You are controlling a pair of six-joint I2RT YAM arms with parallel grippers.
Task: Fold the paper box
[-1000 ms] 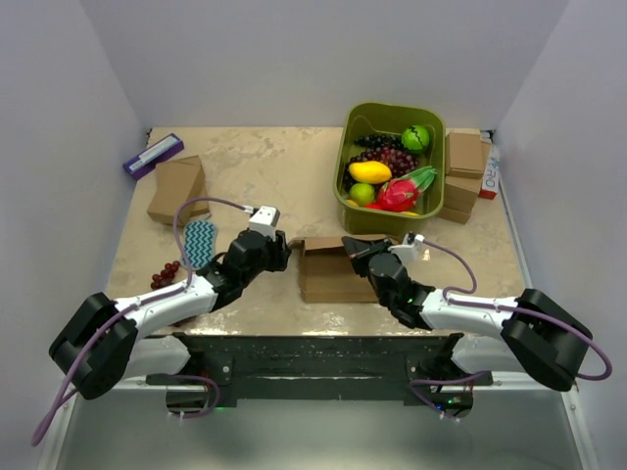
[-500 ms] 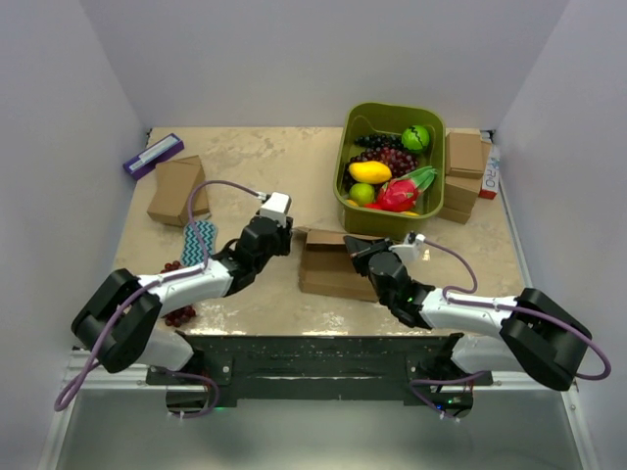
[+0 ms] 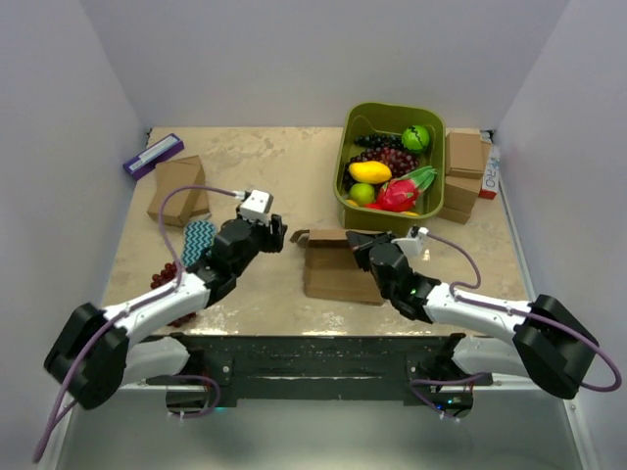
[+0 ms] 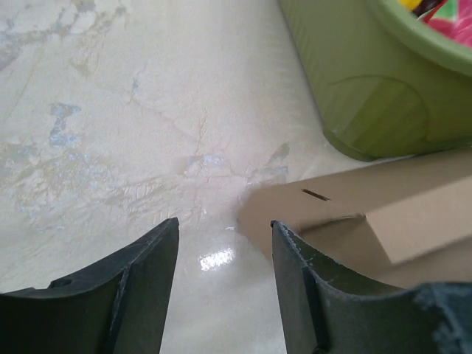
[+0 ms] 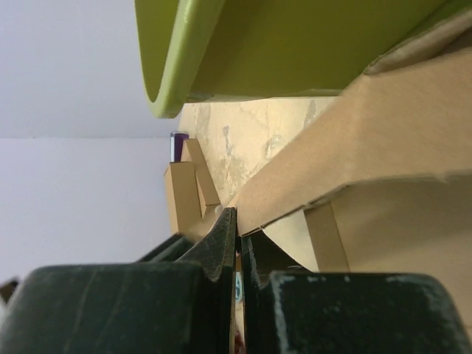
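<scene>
The paper box (image 3: 333, 274) is thin brown cardboard lying mid-table, just in front of the green bin (image 3: 387, 217). My right gripper (image 3: 359, 251) is shut on the box's raised far flap; in the right wrist view the fingers (image 5: 221, 243) pinch the edge of the cardboard (image 5: 383, 125). My left gripper (image 3: 278, 235) is open and empty just left of the box. In the left wrist view the box's corner flap (image 4: 346, 210) lies beside the right finger (image 4: 302, 280), with bare table between the fingers.
The green bin holds toy fruit (image 3: 384, 176). Small brown boxes stand at the back right (image 3: 464, 171) and back left (image 3: 178, 188). A purple box (image 3: 153, 155), a patterned cloth (image 3: 199, 241) and dark grapes (image 3: 167, 274) lie on the left.
My left gripper has drawn back slightly from the box's left edge and its arm has swung. My right gripper has barely moved, and the box sits where it was.
</scene>
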